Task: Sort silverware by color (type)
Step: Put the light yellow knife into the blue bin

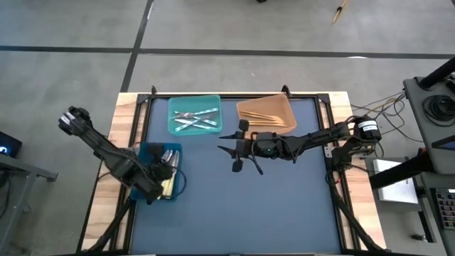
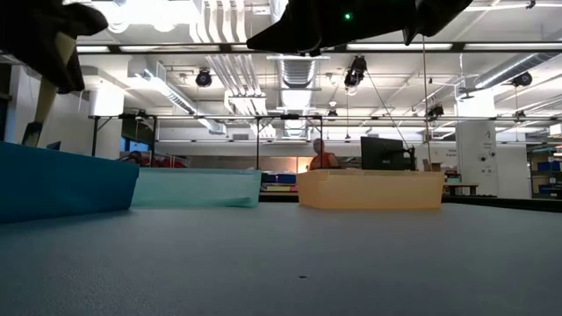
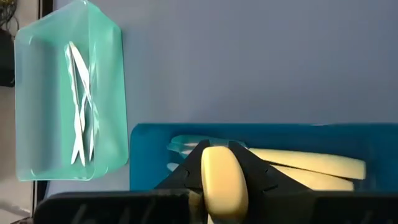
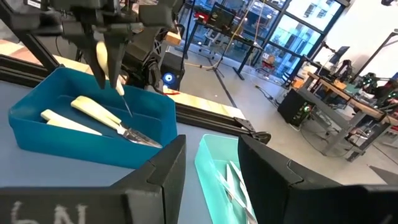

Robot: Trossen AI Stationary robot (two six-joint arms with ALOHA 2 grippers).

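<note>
Cutlery is nearly all sorted, so you are looking at what seems the last drop. Nearest you, at about eight o'clock on the mat, the left gripper point(image 1: 162, 173) hangs over the blue bin point(image 1: 151, 151) with its fingers clenched on a pale yellow utensil point(image 3: 222, 180), held by the handle and pointing down toward the other yellow pieces point(image 4: 99, 114) already lying inside. Judge the piece as metal with a stiff plastic handle with a smooth, slippery surface: a thin handle like that can pivot between the pads, so lower it close to the bin floor before you let go rather than dropping from height. If you must regrip, take the broad flat part of the handle, not the narrow neck.

At the centre of the table, the right gripper point(image 1: 238, 151) hovers over bare mat with its fingers spread and nothing between them.

Farther off, at eleven o'clock, the teal bin point(image 1: 193, 116) holds the silvery grey pieces point(image 1: 197, 119), crossed loosely over each other. Beside it at one o'clock, the tan bin point(image 1: 266, 114) carries the orange-tan pieces, hard to pick out against its walls.
</note>
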